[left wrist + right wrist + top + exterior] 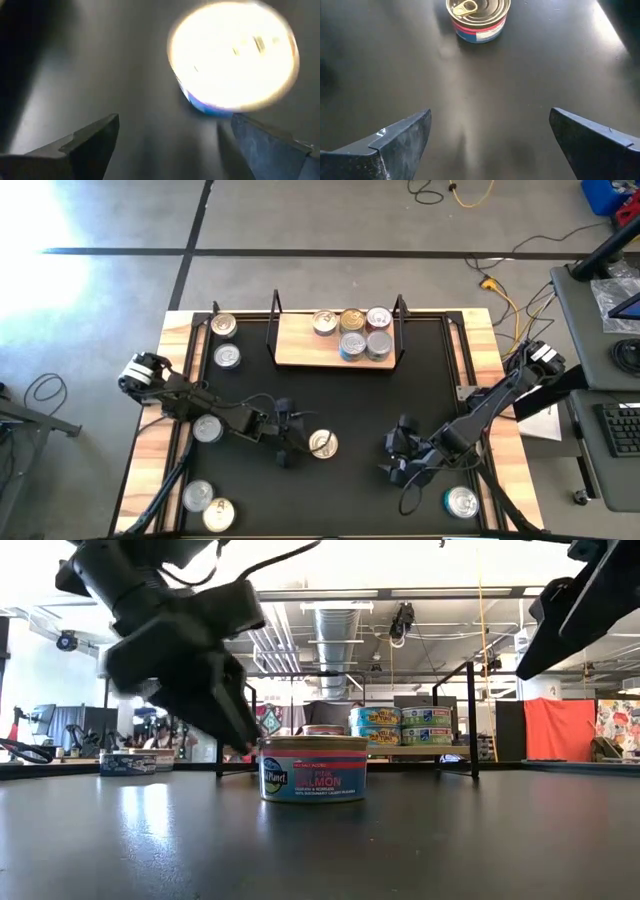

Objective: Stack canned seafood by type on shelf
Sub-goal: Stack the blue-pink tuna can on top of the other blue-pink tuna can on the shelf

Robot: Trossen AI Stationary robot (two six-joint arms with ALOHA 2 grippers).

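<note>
Nearest the low camera stands the short round salmon tin with a pink and blue label [313, 769], apart from the other tins on the black table [320, 850]. From above, my left gripper [287, 432] waits just beside it, jaws wide; my right gripper [402, 455] is apart, also wide. Five tins fill the right end of the light-wood shelf with black wire posts [300, 345]. Both wrist views show my fingers holding nothing. I judge an off-centre close could push the tin away; open room surrounds it.

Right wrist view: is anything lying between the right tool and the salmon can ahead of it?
No. In the right wrist view only bare black table lies between the open right tool and the salmon can.
</note>
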